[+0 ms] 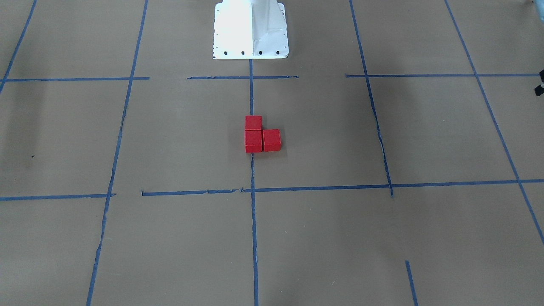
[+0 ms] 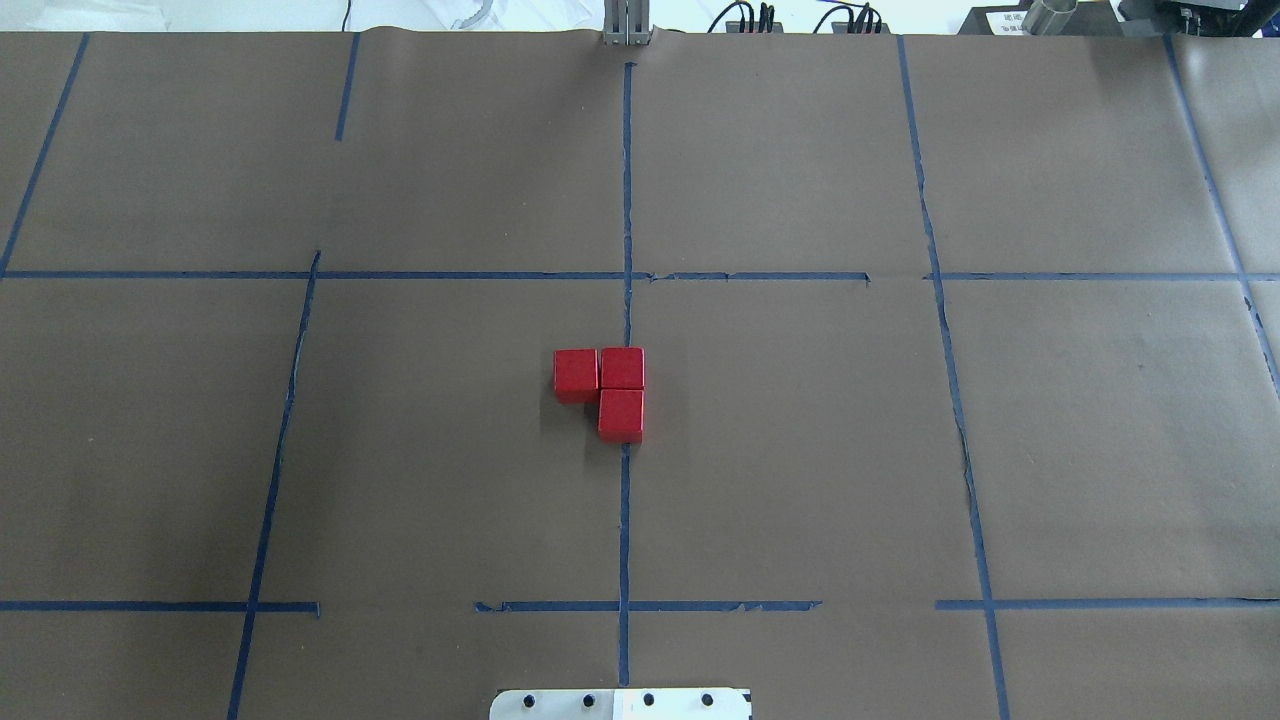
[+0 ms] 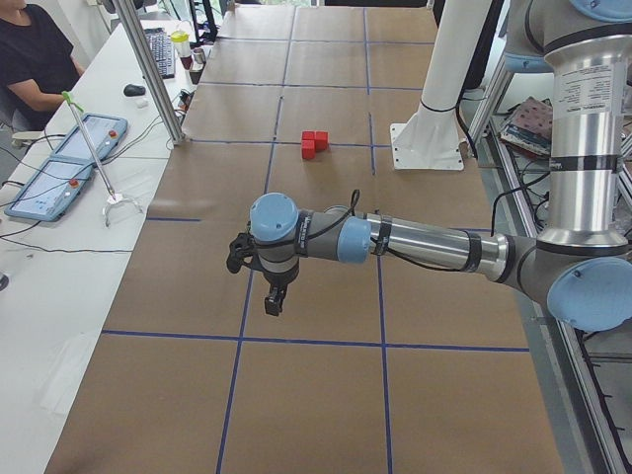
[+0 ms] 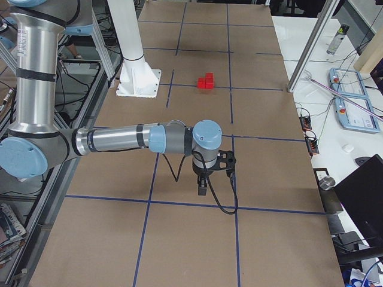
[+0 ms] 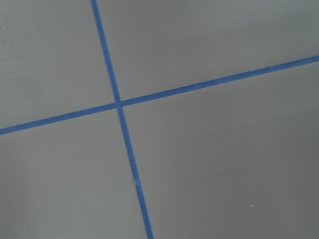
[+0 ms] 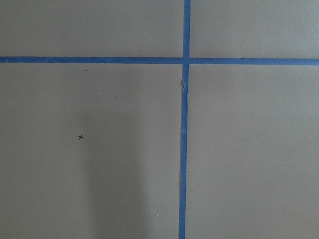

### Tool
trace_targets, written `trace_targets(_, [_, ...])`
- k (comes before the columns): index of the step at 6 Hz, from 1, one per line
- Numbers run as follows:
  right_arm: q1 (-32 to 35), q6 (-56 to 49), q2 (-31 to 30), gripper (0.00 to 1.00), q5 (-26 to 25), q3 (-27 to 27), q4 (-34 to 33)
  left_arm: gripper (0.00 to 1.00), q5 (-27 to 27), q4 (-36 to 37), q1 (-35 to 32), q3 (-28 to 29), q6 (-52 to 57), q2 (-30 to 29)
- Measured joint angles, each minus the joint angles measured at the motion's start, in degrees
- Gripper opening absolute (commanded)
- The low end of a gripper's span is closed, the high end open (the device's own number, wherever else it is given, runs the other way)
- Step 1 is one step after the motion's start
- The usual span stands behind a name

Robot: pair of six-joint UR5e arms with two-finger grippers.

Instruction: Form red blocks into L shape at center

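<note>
Closest to the side camera, low in its frame, the black two-finger left claw hangs on its long silver and blue arm. It points down over the brown paper table, near a cross of blue tape lines. It is small and dark there, so I cannot tell if its fingers are spread or pressed together. The black right claw hangs the same way in the other side view, just below the middle of the frame, and I cannot tell about it either. Both wrist cameras show only brown paper and blue tape, no fingers and no block. Well apart from both claws, the three small bright red blocks sit in the middle of the top view, on the middle tape line. Two lie side by side and touching. The third touches the right one on its lower side, so together they make an L. At the bottom edge of that frame is the white metal base plate. The job looks done to me. The blocks look light, hard and flat-sided, not slippery and not easy to break. If one needed a nudge, the best hold would be two free opposite sides, coming straight down from above so the other blocks do not get bumped.
</note>
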Motion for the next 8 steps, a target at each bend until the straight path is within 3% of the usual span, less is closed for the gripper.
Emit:
trace_targets(1, [0.0,0.0,-0.7,1.0,0.0,0.2,0.1,1.0,-1.1,0.3,-0.4,1.3,-0.8,0.0])
trace_targets(6, [-0.5,0.1,-1.3,1.0,0.0,0.2,0.2,1.0,4.8,5.4,-0.5,0.0,-3.7,0.1])
trace_targets(8, [-0.5,0.1,-1.9,1.0,0.0,0.3,0.3,1.0,4.8,1.6,-0.1,0.3,-3.8,2.7])
